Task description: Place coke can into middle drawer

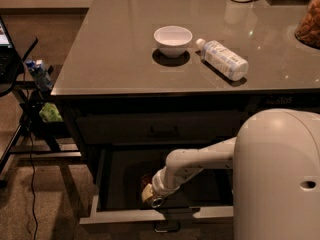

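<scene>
While the white arm (200, 160) reaches leftward from the robot's rounded body (277, 179), its claw (151, 198) sits low inside the open middle drawer (125, 216), near the light grey front edge. A dim reddish shape, the coke can (145, 180), shows just behind the claw on the dark drawer floor, touching it or nearly so. The claw is closed; whether it grips the can cannot be told. A small metal handle (166, 227) hangs just below the claw. Above the claw is a closed dark drawer front (120, 130). Higher up, on the grey counter (110, 59), stands a white bowl (173, 40), with a white plastic bottle (223, 59) lying on its side up and right of the claw.
</scene>
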You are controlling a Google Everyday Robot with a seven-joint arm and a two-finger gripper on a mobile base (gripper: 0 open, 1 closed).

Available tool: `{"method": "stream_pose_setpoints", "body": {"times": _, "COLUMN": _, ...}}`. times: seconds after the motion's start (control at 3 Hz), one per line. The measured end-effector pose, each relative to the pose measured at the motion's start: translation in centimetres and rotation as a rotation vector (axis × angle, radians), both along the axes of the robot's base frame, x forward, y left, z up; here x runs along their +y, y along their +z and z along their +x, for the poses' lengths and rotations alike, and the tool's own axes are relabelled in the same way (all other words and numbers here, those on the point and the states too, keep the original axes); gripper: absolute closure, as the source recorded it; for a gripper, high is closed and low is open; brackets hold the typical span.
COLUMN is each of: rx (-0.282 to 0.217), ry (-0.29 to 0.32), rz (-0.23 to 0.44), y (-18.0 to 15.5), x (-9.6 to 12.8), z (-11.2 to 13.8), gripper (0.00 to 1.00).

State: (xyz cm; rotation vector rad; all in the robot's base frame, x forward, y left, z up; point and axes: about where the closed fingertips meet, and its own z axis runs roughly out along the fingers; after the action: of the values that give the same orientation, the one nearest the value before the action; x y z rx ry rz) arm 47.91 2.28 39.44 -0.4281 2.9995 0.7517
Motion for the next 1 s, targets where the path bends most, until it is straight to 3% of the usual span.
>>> {"method": "stream_pose_setpoints", "body": {"times": 0.67, "rx": -0.028, "ry": -0.013, "rz": 0.014, "y": -1.41, "x": 0.49, "z": 0.55, "gripper": 1.00}}
{"method": "stream_pose_setpoints", "body": {"times": 1.0, "rx": -0.028, "ry": -0.013, "rz": 0.014, "y": -1.41, "x": 0.49, "z": 0.55, "gripper": 0.81}}
